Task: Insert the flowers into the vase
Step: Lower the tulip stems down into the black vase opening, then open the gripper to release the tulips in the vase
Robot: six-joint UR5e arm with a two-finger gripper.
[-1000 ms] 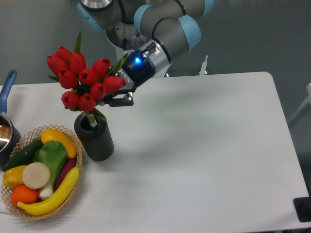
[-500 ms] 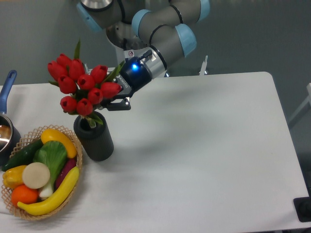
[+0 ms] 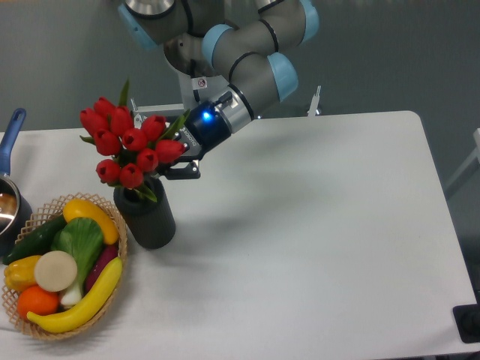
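To my right the table (image 3: 315, 225) lies bare and open for passage. On the other side, the vase (image 3: 145, 214), the basket (image 3: 120, 255) just beside it and the pot (image 3: 9, 202) at the edge crowd the way.

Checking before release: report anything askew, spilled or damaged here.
The tulip bunch leans left of the ribbed dark vase, stems in its mouth, gripper beside them. Nothing spilled or visibly damaged.

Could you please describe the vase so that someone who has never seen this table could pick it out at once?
On the white table, look left to the wicker basket of vegetables. Just right of its upper edge stands the vase: a dark, upright cylinder with red flowers above its mouth, unlike the blue-handled pot at the far left.
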